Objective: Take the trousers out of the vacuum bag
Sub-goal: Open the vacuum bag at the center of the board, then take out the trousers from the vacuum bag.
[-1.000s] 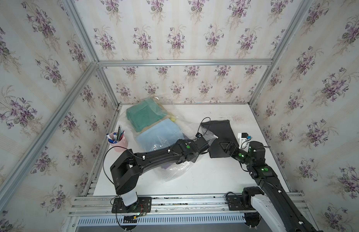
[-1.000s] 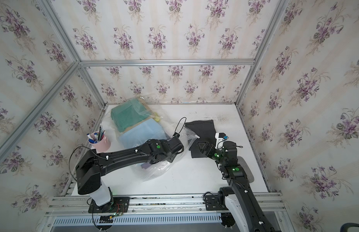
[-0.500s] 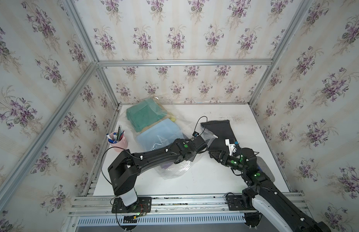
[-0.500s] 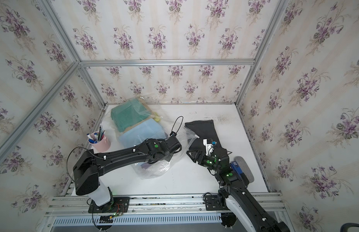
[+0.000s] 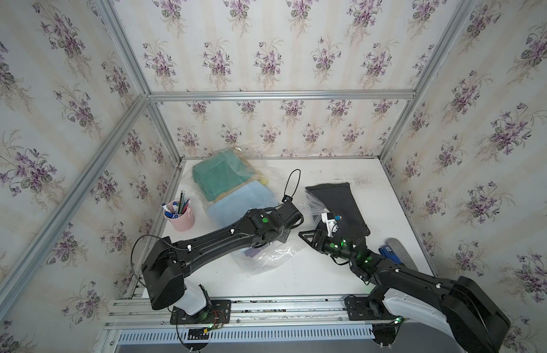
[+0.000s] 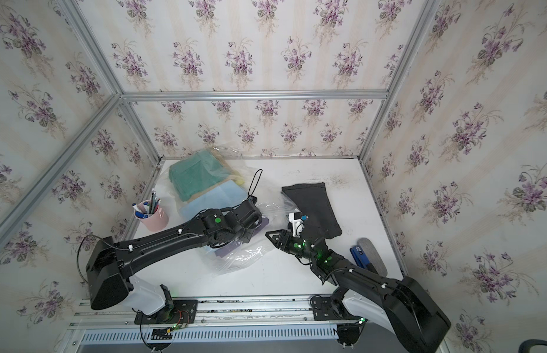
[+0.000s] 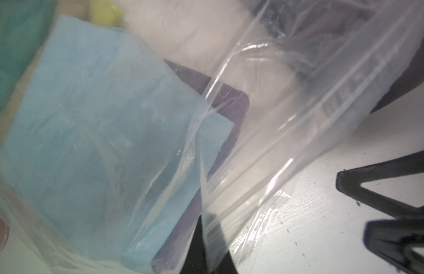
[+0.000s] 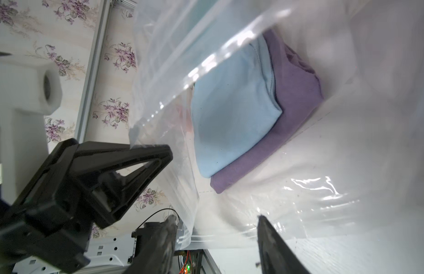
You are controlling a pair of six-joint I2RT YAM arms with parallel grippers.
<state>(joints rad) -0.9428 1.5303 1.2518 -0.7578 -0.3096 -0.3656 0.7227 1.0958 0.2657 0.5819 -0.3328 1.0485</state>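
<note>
The vacuum bag (image 5: 267,259) (image 6: 235,259) lies crinkled left of centre, its mouth toward the right arm. Inside it, trousers are stacked: teal (image 5: 220,177), light blue (image 5: 238,201) (image 8: 232,102) and purple (image 8: 298,95) (image 7: 232,104). Dark grey trousers (image 5: 339,204) (image 6: 315,204) lie outside it on the table. My left gripper (image 5: 298,217) (image 7: 206,237) is shut on the bag's upper lip and holds the mouth up. At the mouth, my right gripper (image 5: 312,235) (image 6: 276,237) (image 8: 215,220) is open, with no plastic between its fingers.
A pink cup of pens (image 5: 182,215) stands by the left wall. A blue and grey object (image 5: 394,250) lies near the right edge, behind the right arm. Papered walls enclose the white table (image 5: 321,275) on three sides.
The left gripper has closed on the bag's lip. The right gripper has drawn back off the dark grey trousers to the bag's mouth, with its jaws narrowing.
</note>
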